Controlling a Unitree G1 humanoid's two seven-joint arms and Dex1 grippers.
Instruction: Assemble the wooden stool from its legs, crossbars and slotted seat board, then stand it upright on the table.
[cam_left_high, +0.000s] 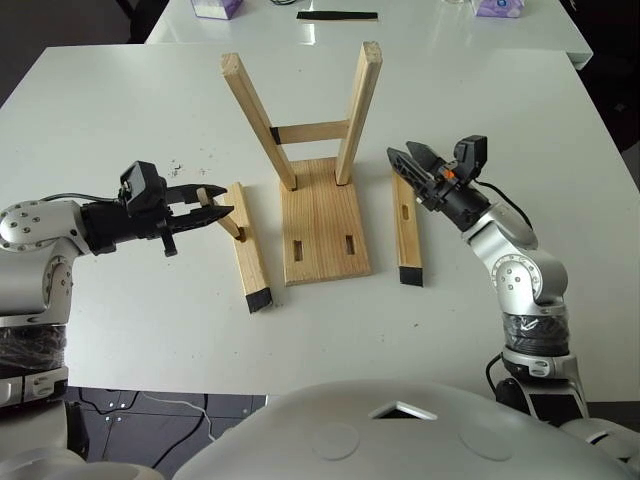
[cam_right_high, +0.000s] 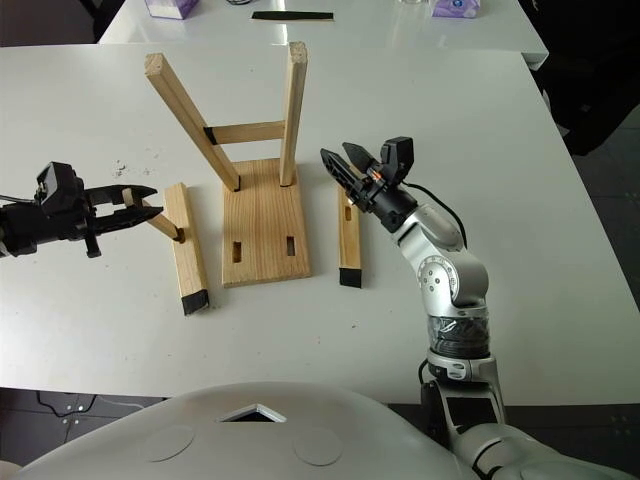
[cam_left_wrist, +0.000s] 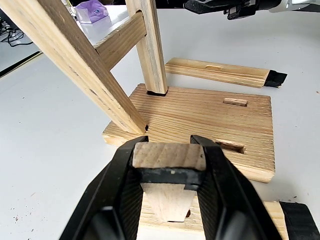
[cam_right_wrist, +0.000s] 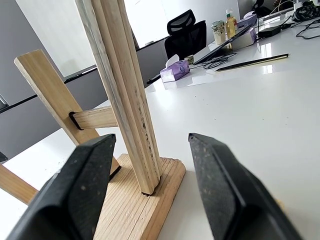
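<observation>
While the seat board (cam_left_high: 325, 235) lies flat on the table (cam_left_high: 120, 120) with two upright legs (cam_left_high: 357, 110) in its slots, the left gripper (cam_left_high: 222, 211) is closed on the crossbar (cam_left_wrist: 168, 157) of the left leg (cam_left_high: 250, 255) lying beside it. The right gripper (cam_left_high: 400, 151) hangs wide open and empty near the right leg (cam_left_high: 406, 230).

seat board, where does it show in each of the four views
left eye view: seat board flat at picture centre.
right eye view: seat board left of centre.
left wrist view: seat board beyond the left gripper and its held crossbar.
right wrist view: seat board under the near upright leg.
shared landmark: the fixed crossbar joining both upright legs.
</observation>
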